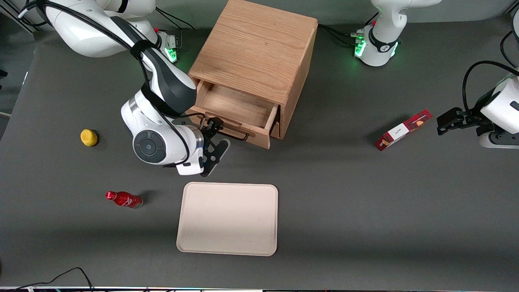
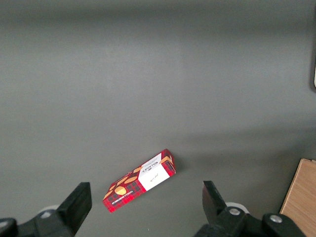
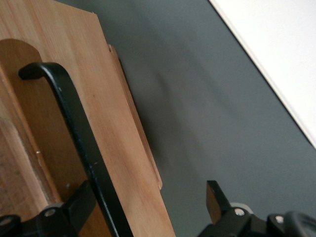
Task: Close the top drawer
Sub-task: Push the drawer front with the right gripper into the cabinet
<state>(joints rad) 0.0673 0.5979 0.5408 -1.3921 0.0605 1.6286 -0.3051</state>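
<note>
The oak cabinet (image 1: 253, 48) stands at the middle of the table with its top drawer (image 1: 233, 106) pulled out, and the shallow box shows nothing inside. A black wire pull (image 1: 239, 136) runs along the drawer's flat front. My right gripper (image 1: 217, 136) is open at the working-arm end of that front. In the right wrist view the gripper (image 3: 148, 203) straddles the drawer front (image 3: 118, 148), with the pull (image 3: 74, 131) passing close by one finger (image 3: 81, 201). The second finger (image 3: 215, 200) hangs over bare table in front of the drawer. Nothing is gripped.
A cream tray (image 1: 227, 219) lies nearer the front camera than the drawer; its pale edge (image 3: 276, 59) also shows at the wrist. A yellow fruit (image 1: 89, 137) and a red bottle (image 1: 123, 199) lie toward the working arm's end. A red box (image 1: 403, 129) (image 2: 140, 180) lies toward the parked arm's end.
</note>
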